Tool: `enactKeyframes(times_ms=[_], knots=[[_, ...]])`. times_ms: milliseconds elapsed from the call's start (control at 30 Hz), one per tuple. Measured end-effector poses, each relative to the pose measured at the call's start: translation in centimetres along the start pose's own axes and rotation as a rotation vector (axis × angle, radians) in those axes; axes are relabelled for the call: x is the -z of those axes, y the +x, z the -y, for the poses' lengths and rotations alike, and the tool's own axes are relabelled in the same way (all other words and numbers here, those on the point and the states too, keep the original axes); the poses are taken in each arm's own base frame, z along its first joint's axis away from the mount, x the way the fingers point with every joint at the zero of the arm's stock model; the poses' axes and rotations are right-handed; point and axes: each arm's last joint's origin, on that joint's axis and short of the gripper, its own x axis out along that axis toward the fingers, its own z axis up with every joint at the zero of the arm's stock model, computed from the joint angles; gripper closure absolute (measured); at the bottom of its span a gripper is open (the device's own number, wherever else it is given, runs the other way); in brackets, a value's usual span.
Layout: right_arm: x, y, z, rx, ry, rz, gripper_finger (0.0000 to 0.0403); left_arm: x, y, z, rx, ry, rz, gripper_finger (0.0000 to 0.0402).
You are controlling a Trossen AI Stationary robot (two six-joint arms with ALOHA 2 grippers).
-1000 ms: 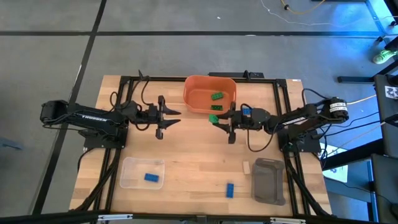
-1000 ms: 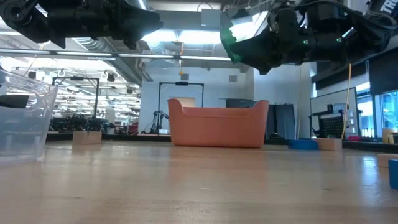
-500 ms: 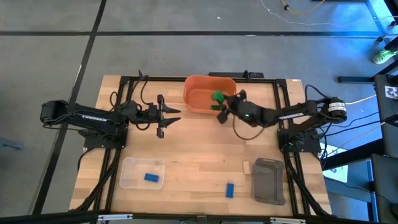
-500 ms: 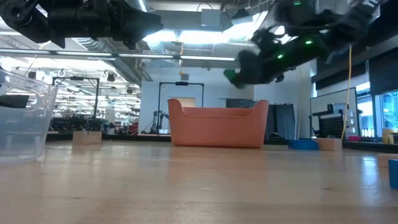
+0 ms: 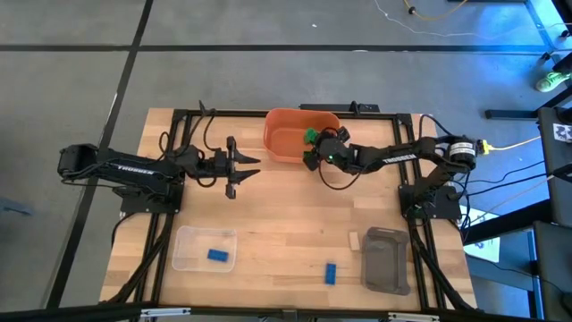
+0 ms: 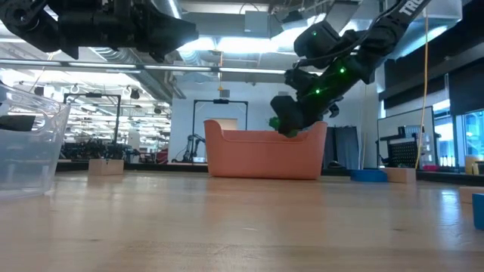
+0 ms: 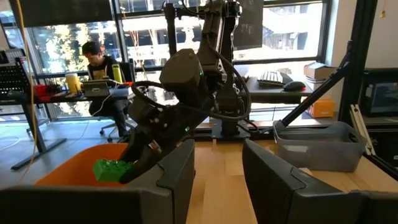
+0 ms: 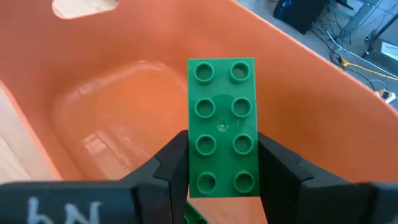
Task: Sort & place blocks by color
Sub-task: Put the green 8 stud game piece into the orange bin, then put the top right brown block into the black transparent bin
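My right gripper [image 5: 311, 148] reaches over the right part of the orange bin [image 5: 284, 134], shut on a green studded block [image 8: 222, 118]. The low view puts that block [image 6: 281, 125] at the level of the bin's rim. The left wrist view shows it [image 7: 112, 169] over the bin too. My left gripper [image 5: 246, 167] hangs open and empty left of the bin. One blue block [image 5: 217, 255] lies in the clear tray [image 5: 183, 259]. Another blue block [image 5: 330, 273] and a tan block [image 5: 354, 240] lie on the table. My right gripper pinches the green block by its two long sides, at the half nearer the wrist [image 8: 202, 162], one finger [image 8: 168, 162] on each side. The fingers slant down from the table's right. The block is lifted clear over the bin's inside, its studded face toward the wrist camera.
A grey tray [image 5: 387, 259] stands near the table's near right corner, beside the tan block. The bin sits at the far edge, between black frame rails [image 5: 179, 134]. Bare wood lies between the arms and the trays. A person sits in the room beyond the table [image 7: 99, 59].
My right gripper has carried the green block from the table's middle toward the far edge and over the orange bin. It has tipped downward and come down to rim level, staying shut on the block. The left arm has kept still.
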Motion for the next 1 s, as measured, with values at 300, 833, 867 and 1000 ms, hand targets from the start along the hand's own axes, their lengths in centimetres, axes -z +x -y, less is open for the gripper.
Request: enactKeyframes(times_ms=[300,833,867,1000], knots=[[0.0,-0.2,-0.3,-0.01,-0.05,0.01,0.0095,0.0,0.0,0.0,0.0,0.0,0.0,0.0275],[-3.2,-8.4,0.6,-0.125,-0.143,0.17,0.0044,0.2,0.0,0.0,0.001,0.0,-0.017,0.0275],[-3.2,-9.0,0.9,-0.126,-0.145,0.169,0.0044,0.2,0.0,0.0,0.001,0.0,-0.02,0.0275],[-2.9,-10.8,2.2,-0.14,-0.128,0.154,0.0044,0.2,0.0,0.0,0.001,0.0,-0.023,0.0275]])
